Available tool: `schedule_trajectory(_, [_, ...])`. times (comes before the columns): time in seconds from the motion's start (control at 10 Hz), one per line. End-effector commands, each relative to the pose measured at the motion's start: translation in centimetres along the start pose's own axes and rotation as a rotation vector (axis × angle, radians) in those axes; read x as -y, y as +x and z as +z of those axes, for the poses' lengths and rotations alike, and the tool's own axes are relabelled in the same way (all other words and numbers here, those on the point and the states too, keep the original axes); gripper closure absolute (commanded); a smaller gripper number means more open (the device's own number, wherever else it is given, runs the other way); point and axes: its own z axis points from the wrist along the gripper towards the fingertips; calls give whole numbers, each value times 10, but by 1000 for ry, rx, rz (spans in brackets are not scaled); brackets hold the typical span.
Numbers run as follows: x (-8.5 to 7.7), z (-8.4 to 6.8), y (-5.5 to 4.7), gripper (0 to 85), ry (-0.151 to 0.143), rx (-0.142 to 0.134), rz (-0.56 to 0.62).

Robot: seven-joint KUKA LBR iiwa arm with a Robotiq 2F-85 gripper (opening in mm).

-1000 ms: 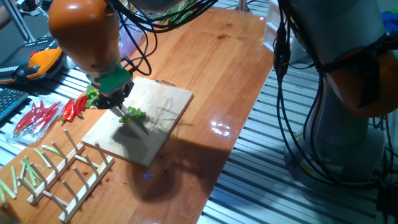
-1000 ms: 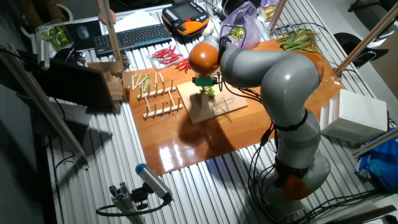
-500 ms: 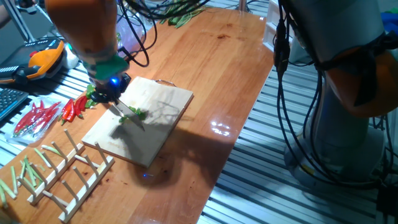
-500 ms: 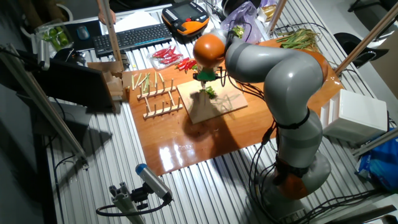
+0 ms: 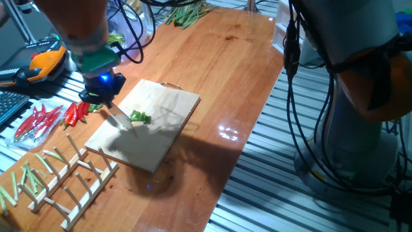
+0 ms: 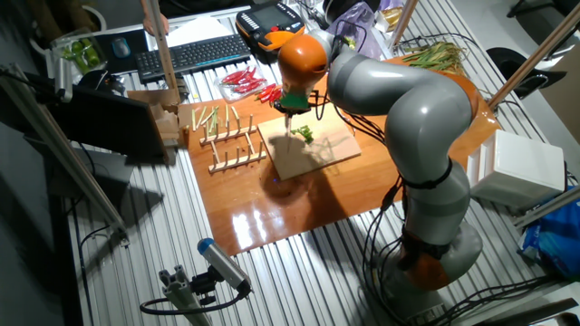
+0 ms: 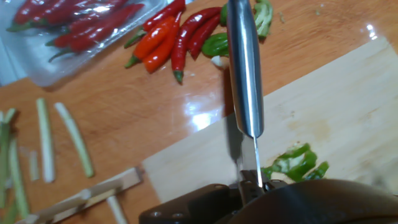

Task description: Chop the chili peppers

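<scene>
The green chili [image 5: 140, 117] lies as a few glossy bits on the wooden cutting board [image 5: 164, 106]. My gripper [image 5: 103, 89] is shut on a knife [image 5: 122, 120] and holds it tilted, the blade tip just left of the bits and slightly above the board. In the other fixed view the gripper [image 6: 292, 101] hangs over the chili [image 6: 304, 134]. In the hand view the knife handle [image 7: 244, 68] runs up the middle, and the chili bits [image 7: 296, 163] lie right of its base on the board [image 7: 339, 109].
Red chilies [image 5: 77, 113] lie left of the board, more in a clear tray [image 7: 56, 31]. Other green pieces [image 7: 215, 45] lie beside them. A wooden rack [image 5: 74, 180] with pale-green stalks [image 7: 69, 140] stands in front. A leafy bunch [image 5: 187, 13] lies at the back.
My gripper has risen and drawn back to the left with the knife. The blade has come off the chili bits, which now lie uncovered on the board.
</scene>
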Motion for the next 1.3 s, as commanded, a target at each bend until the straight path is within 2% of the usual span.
schedule_trajectory(0.0, [-2, -2, 1, 850, 5, 0, 1])
schedule_trajectory(0.1, [-2, -5, 1, 850, 7, -5, -2])
schedule_trajectory(0.2, [2, -9, -1, 850, -11, -23, -27])
schedule_trajectory(0.3, [7, -12, -2, 850, -14, -29, -39])
schedule_trajectory(0.5, [7, -12, -2, 850, -18, -20, -74])
schedule_trajectory(0.8, [7, -12, -2, 850, -103, -14, -225])
schedule_trajectory(1.0, [7, -12, -2, 850, -83, -63, -277])
schedule_trajectory(1.1, [7, -12, -2, 850, -89, -88, -288])
schedule_trajectory(1.2, [7, -12, -2, 850, -70, -90, -299])
